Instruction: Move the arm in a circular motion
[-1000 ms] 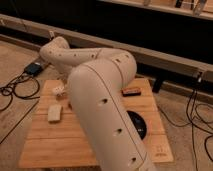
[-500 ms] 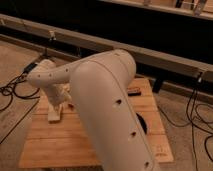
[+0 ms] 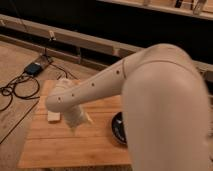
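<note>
The arm (image 3: 150,95) reaches left over the bench (image 3: 65,145), seemingly mid-circle, its claw (image 3: 76,118) hanging low beside a small white block (image 3: 54,116), grip state unclear.

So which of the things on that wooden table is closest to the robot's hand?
The small pale block. It lies just left of the gripper, at the end of the arm. The dark round disc sits farther right on the wooden table.
</note>
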`<state>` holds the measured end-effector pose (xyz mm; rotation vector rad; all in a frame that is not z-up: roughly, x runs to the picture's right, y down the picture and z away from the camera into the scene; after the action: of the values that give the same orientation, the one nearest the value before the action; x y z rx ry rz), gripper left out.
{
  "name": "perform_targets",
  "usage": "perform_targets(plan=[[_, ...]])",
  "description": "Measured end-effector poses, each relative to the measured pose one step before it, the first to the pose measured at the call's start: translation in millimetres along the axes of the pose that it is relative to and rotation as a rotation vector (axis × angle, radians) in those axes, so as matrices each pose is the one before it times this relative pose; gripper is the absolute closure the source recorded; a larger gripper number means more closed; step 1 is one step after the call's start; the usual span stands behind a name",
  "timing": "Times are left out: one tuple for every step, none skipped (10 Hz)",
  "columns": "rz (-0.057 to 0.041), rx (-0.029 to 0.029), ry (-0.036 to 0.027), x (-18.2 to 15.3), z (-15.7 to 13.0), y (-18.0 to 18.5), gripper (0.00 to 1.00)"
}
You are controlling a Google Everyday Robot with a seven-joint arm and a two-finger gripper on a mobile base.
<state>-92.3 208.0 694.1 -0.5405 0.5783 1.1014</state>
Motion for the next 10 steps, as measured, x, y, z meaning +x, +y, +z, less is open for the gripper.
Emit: perform_targets(plan=[[0.06342, -0.00273, -0.00572, 26.25, 0.00, -19.94, 0.35], [0.07880, -0.00269, -0.01105, 23.56, -1.16, -26.88, 0.35], [0.04418, -0.00382, -0.00873, 8.20, -1.51, -15.50, 0.35], [0.05827, -0.00744, -0.01506, 5.03, -3.90, -21.00, 0.35], [0.05821, -0.00379, -0.01492, -3.06, -4.83, -20.86, 0.35], [0.04430, -0.00256, -0.01447, -10.28, -5.54, -17.74, 0.35], [0.04313, 0.00092, -0.02123, -22.80, -7.73, -17.89, 0.35], [0.01937, 0.00096, -0.01477, -21.10, -5.37, -6.32, 0.35], [0.01006, 0.00277, -0.01666, -31.24, -6.13, 1.21, 0.35], [-0.01333, -0.00014, -0.01572, -36.50, -3.93, 18.93, 0.35]])
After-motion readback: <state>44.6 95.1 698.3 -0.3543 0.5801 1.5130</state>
